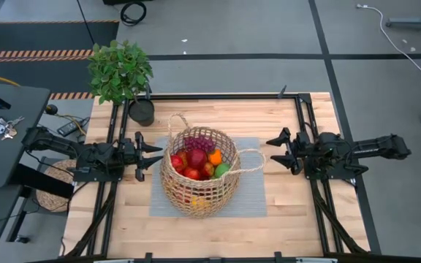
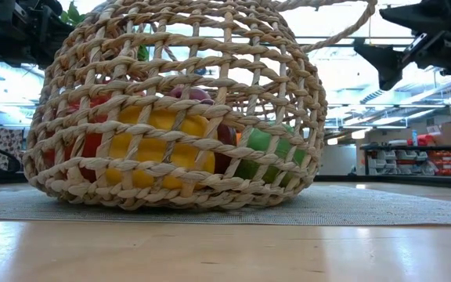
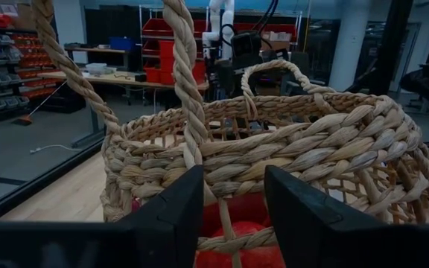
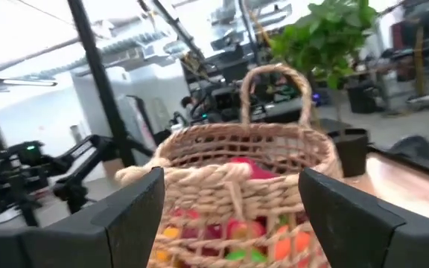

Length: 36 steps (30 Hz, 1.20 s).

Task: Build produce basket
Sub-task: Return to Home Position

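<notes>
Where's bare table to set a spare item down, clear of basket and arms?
Free: the wood strip between the grey mat and the table's front edge, full width; also the far strip between the plant pot and the right arm. Crowded: either side of the basket, where the open left gripper and open right gripper sit close by.

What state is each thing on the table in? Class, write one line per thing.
basket: standing on the mat, opening up, filled.
produce: all inside the basket, none loose on the table.
left end effector: open, empty, close beside the basket.
right end effector: open, empty, apart from the basket.
potted plant: upright at the table's far left corner.
mat: flat under the basket.
</notes>
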Each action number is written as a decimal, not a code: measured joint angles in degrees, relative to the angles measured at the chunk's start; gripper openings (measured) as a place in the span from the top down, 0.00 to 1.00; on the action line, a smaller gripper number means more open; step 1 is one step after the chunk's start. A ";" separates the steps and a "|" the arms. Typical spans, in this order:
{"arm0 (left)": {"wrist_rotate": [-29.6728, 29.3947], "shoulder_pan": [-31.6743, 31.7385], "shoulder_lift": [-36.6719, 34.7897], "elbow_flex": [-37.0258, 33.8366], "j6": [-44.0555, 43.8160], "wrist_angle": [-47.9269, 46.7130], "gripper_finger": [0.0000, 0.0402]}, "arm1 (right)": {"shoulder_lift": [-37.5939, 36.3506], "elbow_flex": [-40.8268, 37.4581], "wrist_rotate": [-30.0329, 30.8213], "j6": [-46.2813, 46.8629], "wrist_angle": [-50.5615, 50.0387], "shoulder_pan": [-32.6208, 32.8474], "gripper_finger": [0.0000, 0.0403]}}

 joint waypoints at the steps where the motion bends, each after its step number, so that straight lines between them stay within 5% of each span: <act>1: 0.00 0.01 0.00 -0.01 0.00 0.01 0.62 | -0.24 0.01 0.92 -0.22 -0.21 0.00 0.22; 36: 0.00 0.01 -0.01 0.00 0.00 0.01 0.63 | -0.49 0.05 3.26 5.32 -1.85 0.04 0.22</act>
